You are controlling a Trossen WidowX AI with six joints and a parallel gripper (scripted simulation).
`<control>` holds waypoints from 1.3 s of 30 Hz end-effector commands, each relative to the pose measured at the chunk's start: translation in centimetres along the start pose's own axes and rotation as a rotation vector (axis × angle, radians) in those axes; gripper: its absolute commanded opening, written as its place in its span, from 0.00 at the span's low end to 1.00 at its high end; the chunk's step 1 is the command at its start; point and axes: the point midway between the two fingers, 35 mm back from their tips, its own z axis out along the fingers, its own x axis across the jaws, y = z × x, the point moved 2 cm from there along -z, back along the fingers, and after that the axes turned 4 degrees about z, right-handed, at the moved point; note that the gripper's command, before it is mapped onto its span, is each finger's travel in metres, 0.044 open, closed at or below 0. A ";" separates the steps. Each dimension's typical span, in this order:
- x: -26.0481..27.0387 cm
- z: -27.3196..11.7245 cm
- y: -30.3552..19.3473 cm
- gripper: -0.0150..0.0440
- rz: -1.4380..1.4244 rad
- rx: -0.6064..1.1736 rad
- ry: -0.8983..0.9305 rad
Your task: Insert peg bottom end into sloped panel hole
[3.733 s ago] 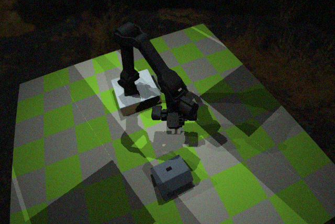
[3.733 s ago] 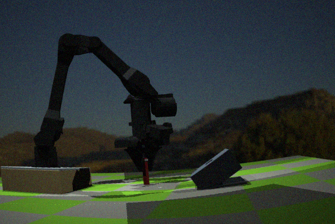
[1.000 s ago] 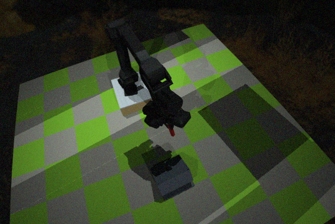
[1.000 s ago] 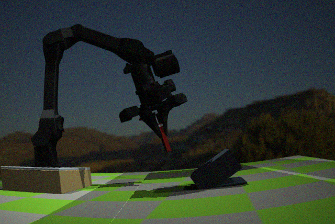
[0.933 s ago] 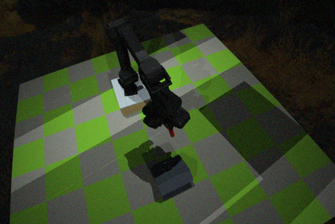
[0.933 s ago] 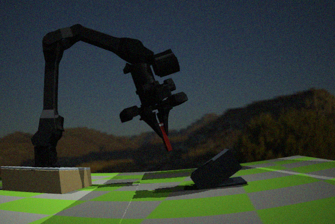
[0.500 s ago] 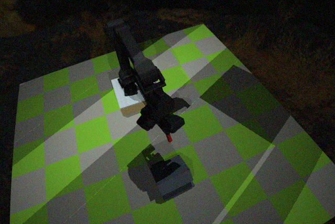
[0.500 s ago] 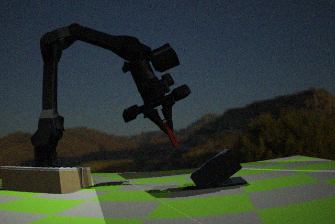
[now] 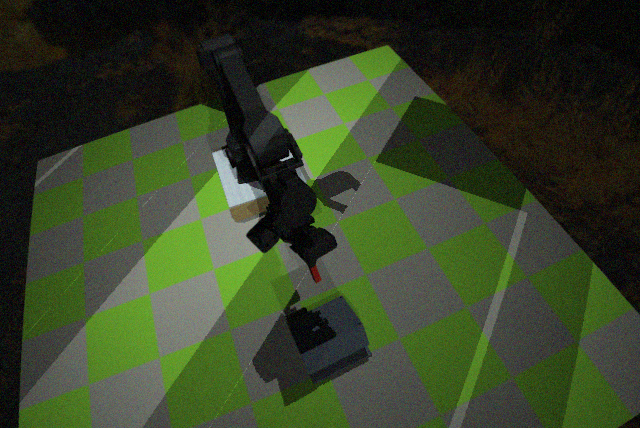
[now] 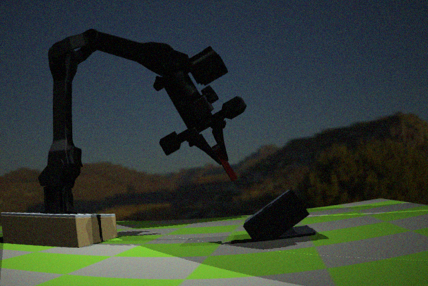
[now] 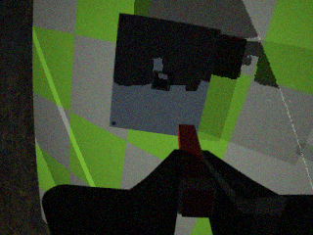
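Observation:
A red, flat-sided peg (image 9: 315, 274) (image 10: 229, 170) (image 11: 188, 138) is held in the air, its lower end pointing down and forward. My gripper (image 9: 312, 264) (image 10: 223, 160) (image 11: 190, 157) is shut on its upper part. The blue-grey sloped panel (image 9: 341, 332) (image 10: 273, 218) (image 11: 144, 109) stands on the table, below and ahead of the peg. The peg's tip is clear of the panel's face. The hole (image 11: 161, 84) is a small dark opening in the face, partly lost in the arm's shadow. In the wrist view the peg tip shows near the panel's lower edge.
The arm's base block (image 9: 248, 209) (image 10: 41, 229) stands behind the panel, on the green and grey checkered table (image 9: 180, 312) (image 10: 148, 265). Dark shadows and thin light streaks cross the table. A flat foot (image 10: 300, 231) extends from the panel's far side.

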 end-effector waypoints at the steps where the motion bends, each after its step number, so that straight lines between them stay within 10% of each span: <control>1: 0.4 -0.3 0.8 0.25 0.060 -0.008 0.037; 39: 1.5 4.9 2.3 0.25 0.149 -0.024 0.088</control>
